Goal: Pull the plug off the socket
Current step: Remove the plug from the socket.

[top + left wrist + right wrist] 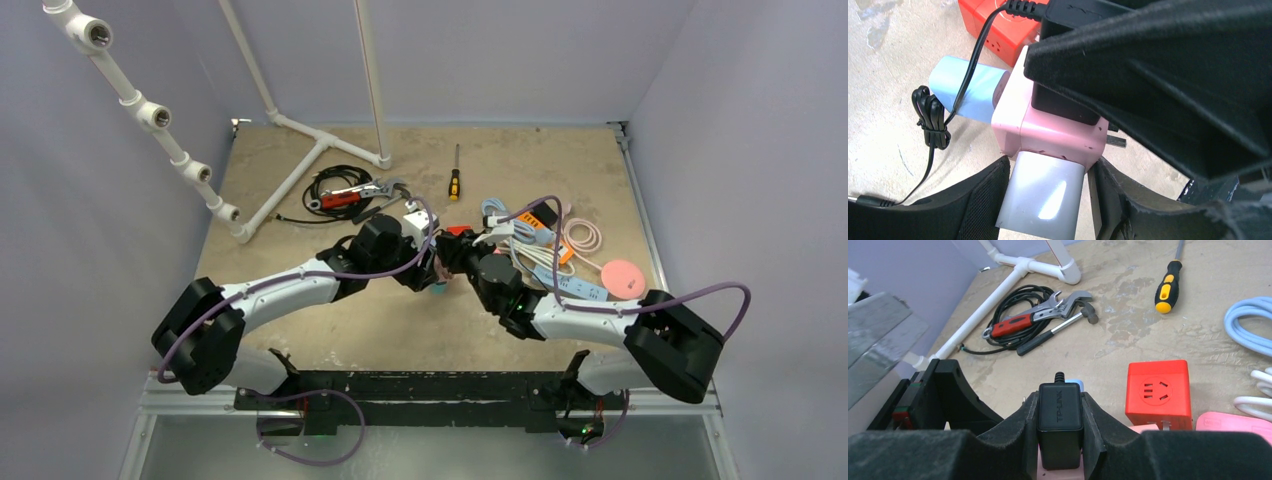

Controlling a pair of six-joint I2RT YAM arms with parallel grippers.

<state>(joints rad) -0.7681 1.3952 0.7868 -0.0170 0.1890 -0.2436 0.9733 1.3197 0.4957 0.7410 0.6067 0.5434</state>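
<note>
In the left wrist view the pink cube socket [1058, 130] hangs just above the table. A black TP-LINK plug [1063, 107] sits in its top face, a pale blue plug [968, 90] in its far side and a grey plug [1043, 195] in its near side. My left gripper [1048, 165] is closed round the grey plug, fingertips up against the socket's lower corners. My right gripper [1060, 399] is shut on the black plug [1060, 420], with a strip of pink socket showing below it. In the top view the two grippers, left [432, 275] and right [462, 255], meet mid-table.
A red cube socket [1158, 390] stands just right of the black plug. The plug's thin black cable [970, 60] trails left to a tied bundle [930, 120]. Behind lie a screwdriver [454, 180], a wrench and hammer on a black cable coil [345, 195], white pipes [300, 150], and cables and power strips [540, 245].
</note>
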